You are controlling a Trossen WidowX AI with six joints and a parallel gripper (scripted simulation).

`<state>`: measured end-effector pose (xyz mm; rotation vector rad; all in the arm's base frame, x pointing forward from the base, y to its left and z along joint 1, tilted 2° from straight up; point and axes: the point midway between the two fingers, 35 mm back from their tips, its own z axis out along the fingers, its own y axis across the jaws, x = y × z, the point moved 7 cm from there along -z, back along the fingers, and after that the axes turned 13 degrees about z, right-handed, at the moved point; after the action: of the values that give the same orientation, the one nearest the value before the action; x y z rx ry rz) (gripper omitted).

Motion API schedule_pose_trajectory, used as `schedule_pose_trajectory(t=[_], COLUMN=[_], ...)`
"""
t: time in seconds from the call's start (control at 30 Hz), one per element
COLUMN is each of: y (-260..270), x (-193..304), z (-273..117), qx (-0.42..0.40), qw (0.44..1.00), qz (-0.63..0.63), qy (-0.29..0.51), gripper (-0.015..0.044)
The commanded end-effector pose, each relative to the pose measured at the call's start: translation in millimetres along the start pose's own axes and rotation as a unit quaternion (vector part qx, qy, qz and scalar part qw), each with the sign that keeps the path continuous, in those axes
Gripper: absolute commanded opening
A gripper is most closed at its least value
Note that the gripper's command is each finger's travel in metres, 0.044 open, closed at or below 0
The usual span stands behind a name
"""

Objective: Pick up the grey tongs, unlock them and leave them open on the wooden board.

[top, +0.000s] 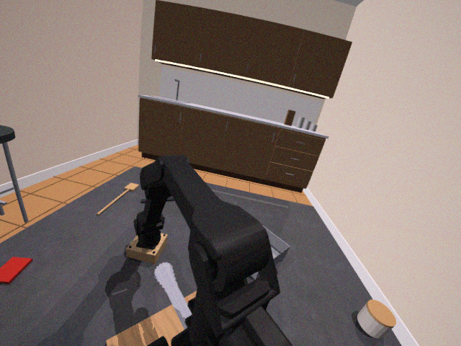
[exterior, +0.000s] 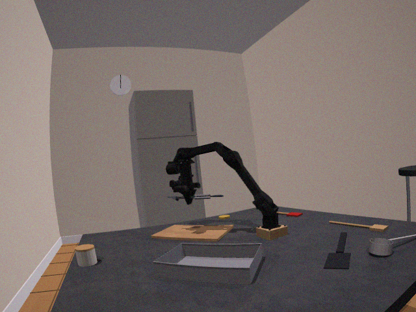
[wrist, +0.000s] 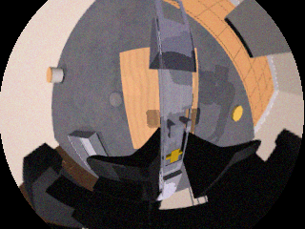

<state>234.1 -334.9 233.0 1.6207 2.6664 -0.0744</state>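
Observation:
The grey tongs (exterior: 203, 196) (wrist: 176, 88) are held in the air, about level; a pale scalloped end (top: 164, 274) shows in the top view. Their two arms lie close together. A yellow piece (wrist: 174, 156) sits on them near my fingers. My gripper (exterior: 189, 200) (wrist: 168, 130) points down and is shut on the tongs, clear above the wooden board (top: 128, 335) (exterior: 168, 233) (wrist: 133, 86). The lock's state cannot be made out. The roasting tin (top: 282, 253) (exterior: 208, 273) (wrist: 86, 148) holds nothing visible and stands beside the board.
A lidded canister (top: 374, 320) (exterior: 86, 257) (wrist: 56, 74) stands off to one side of the tin and board. A yellow disc (exterior: 223, 216) (wrist: 237, 114) lies behind the board. A red-ended utensil (top: 14, 269) (exterior: 294, 214), wooden spatula (top: 117, 199) (exterior: 355, 224), black turner (exterior: 337, 260) and saucepan (exterior: 380, 247) lie around the arm's base.

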Motion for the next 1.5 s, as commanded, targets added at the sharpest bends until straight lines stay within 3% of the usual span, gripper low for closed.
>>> schedule_pose_trajectory(t=[0.0, 1.47], y=[0.0, 0.5], x=[-0.4, -5.7], z=[0.7, 71.5], qx=[0.002, 0.002], qw=[1.000, 1.000], qz=[-0.001, -0.001], qy=[0.001, 0.001], gripper=[-0.0150, -0.0150])
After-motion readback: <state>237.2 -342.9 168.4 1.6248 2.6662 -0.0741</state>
